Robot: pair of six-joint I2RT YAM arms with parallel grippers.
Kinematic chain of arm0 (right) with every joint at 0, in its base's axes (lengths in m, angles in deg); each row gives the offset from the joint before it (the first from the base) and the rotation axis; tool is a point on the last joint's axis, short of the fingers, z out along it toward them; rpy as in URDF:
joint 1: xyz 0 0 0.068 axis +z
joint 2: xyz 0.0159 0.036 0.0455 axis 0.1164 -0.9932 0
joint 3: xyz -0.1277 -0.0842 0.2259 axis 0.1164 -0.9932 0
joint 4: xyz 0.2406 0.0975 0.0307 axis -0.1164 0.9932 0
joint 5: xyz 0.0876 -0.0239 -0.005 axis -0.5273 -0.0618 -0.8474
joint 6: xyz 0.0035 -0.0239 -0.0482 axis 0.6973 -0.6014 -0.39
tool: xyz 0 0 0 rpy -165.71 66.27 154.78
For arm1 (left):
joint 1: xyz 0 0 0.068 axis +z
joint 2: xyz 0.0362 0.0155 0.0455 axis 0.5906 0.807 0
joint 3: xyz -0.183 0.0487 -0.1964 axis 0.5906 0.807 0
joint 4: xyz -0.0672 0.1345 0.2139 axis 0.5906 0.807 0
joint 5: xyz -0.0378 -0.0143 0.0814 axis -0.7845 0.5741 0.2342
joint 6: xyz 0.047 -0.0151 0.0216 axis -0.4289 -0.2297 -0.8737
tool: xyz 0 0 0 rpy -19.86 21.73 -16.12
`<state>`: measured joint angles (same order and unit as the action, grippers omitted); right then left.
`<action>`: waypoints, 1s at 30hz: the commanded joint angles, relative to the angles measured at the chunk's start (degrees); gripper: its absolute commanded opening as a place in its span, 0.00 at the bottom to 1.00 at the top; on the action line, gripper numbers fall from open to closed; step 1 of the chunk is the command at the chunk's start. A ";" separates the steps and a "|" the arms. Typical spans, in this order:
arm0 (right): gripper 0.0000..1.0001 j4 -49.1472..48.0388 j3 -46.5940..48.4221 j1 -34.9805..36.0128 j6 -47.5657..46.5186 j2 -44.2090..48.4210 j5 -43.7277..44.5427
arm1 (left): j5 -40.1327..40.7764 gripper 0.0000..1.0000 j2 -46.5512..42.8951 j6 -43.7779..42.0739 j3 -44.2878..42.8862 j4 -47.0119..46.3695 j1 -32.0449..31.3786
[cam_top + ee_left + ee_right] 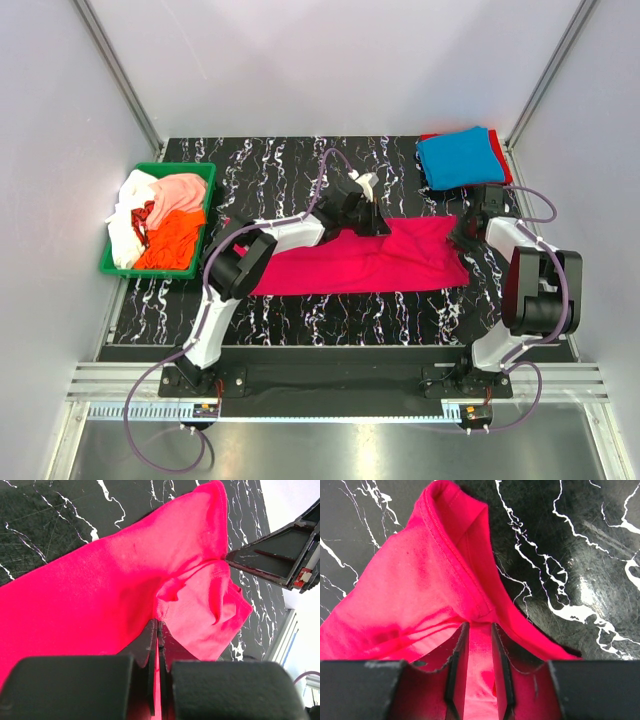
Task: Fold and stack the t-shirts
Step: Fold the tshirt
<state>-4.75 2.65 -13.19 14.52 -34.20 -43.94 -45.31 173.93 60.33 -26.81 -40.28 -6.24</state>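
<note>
The magenta t-shirt (350,268) lies in a long band across the middle of the black marbled table (300,320), between the two arms. At the left edge a green bin (185,167) holds white (125,235), peach (180,195) and orange (170,242) shirts in a heap. At the far right corner a folded blue shirt (460,157) rests on a red one (505,160). The left gripper (158,625) is clenched on the magenta cloth at its upper edge. The right gripper (479,630) is closing on the shirt's right end, with a hemmed fold running between its fingers.
</note>
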 commanded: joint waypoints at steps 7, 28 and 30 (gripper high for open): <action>0.22 -3.07 0.04 -0.18 0.55 -1.80 -0.98 | -0.66 0.00 0.96 -0.44 -3.11 -1.18 0.25; 0.00 -2.45 -0.40 -0.18 -5.33 1.19 7.89 | 5.75 0.00 0.96 -1.93 -3.02 5.33 2.00; 0.00 -2.28 -0.14 -0.18 -5.78 1.28 8.16 | 5.05 0.00 1.23 -1.67 -3.11 5.15 2.18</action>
<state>-6.17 2.49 -13.19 10.85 -35.03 -39.59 -41.77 174.68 59.63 -27.90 -34.31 -5.28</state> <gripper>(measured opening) 0.010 0.009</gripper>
